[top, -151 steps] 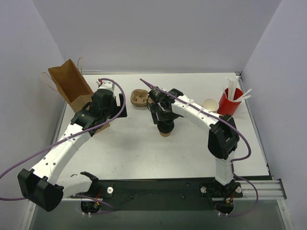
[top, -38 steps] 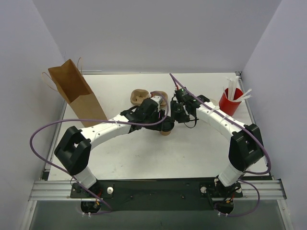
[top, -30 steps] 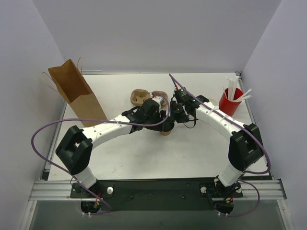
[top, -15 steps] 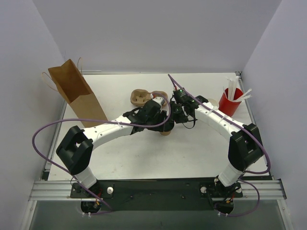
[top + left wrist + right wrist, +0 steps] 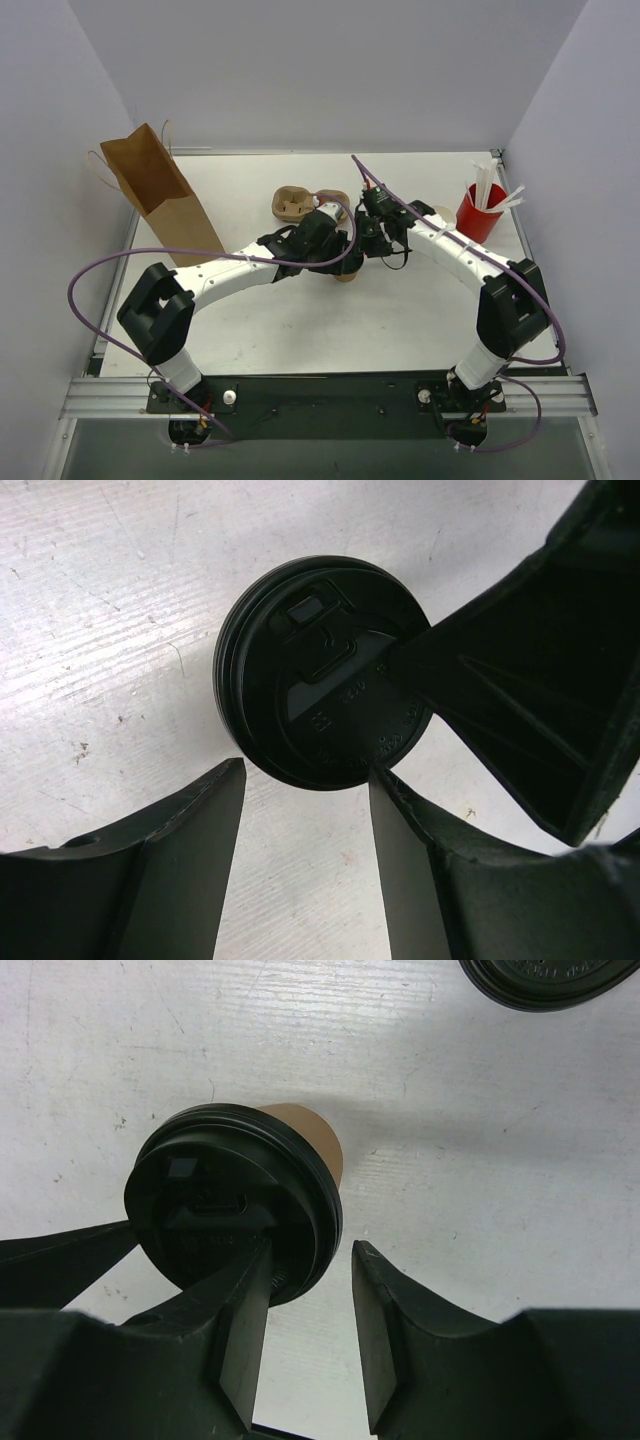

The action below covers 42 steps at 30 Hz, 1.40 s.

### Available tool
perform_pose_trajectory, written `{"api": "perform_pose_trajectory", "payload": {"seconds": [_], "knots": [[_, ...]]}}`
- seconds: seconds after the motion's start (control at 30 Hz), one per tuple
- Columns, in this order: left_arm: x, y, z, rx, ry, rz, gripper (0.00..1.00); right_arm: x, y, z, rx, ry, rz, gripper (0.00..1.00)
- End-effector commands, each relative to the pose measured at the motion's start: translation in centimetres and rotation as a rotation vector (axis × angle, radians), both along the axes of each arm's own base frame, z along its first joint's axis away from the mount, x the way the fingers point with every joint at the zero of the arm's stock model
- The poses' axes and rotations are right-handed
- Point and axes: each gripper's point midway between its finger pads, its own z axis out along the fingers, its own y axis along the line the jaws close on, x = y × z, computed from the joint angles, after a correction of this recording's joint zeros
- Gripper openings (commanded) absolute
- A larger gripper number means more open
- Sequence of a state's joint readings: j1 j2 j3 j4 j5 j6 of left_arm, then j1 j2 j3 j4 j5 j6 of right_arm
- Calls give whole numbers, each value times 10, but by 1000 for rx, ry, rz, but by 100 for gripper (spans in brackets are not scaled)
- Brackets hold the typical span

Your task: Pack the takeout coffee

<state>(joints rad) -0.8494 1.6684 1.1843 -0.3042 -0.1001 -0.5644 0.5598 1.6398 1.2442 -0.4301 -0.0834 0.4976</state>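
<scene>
We see the table (image 5: 400, 310) with the bag (image 5: 150, 195) upright at its far left. The left gripper (image 5: 305, 772) hangs over the coffee (image 5: 347, 272), jaws apart and holding nothing. The right gripper (image 5: 312, 1250) has its jaws narrowly apart with bare table between them, and one finger (image 5: 500, 680) rests on the lid (image 5: 310, 680) near its rim. The coffee stands upright mid-table, well apart from the bag. We judge that an off-centre push there could tip the coffee or pop the lid. The left jaws, closing this near, could strike that finger or pinch only the lid.
</scene>
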Motion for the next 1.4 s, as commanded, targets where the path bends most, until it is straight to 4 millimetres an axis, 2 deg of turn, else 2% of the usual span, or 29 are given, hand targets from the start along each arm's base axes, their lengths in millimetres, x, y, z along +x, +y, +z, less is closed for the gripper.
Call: {"api": "perform_pose_trajectory", "payload": {"seconds": [0.0, 0.17, 0.3, 0.4, 0.5, 0.67, 0.8, 0.83, 1.1, 1.37], "knots": [[-3, 19, -26, 108, 28, 30, 62, -8, -7, 16, -15, -21, -5, 34], [-1, 17, -18, 91, 12, 24, 62, -11, -14, 24, -13, -48, -36, 34], [4, 9, 4, 51, -28, 8, 63, -10, -21, 31, -13, -78, -68, 33], [7, 3, 19, 26, -49, -12, 63, -6, -31, 28, -36, -85, -108, 31], [4, -1, 29, 0, -56, -39, 63, -2, -30, 24, -25, -84, -110, 31], [-11, -7, 33, -20, -41, -99, 63, 11, -17, 29, 12, -126, -41, 31], [-21, -10, 31, -22, -33, -124, 63, 19, -7, 31, 29, -140, 4, 35], [-21, -12, 32, -29, -34, -123, 63, 20, -5, 26, 27, -129, 10, 36], [-10, -16, 43, -35, -71, -90, 63, 30, 5, 13, 22, -98, 38, 36], [1, -15, 26, 7, -70, -50, 60, 26, 5, 3, 15, -60, 19, 34]]}}
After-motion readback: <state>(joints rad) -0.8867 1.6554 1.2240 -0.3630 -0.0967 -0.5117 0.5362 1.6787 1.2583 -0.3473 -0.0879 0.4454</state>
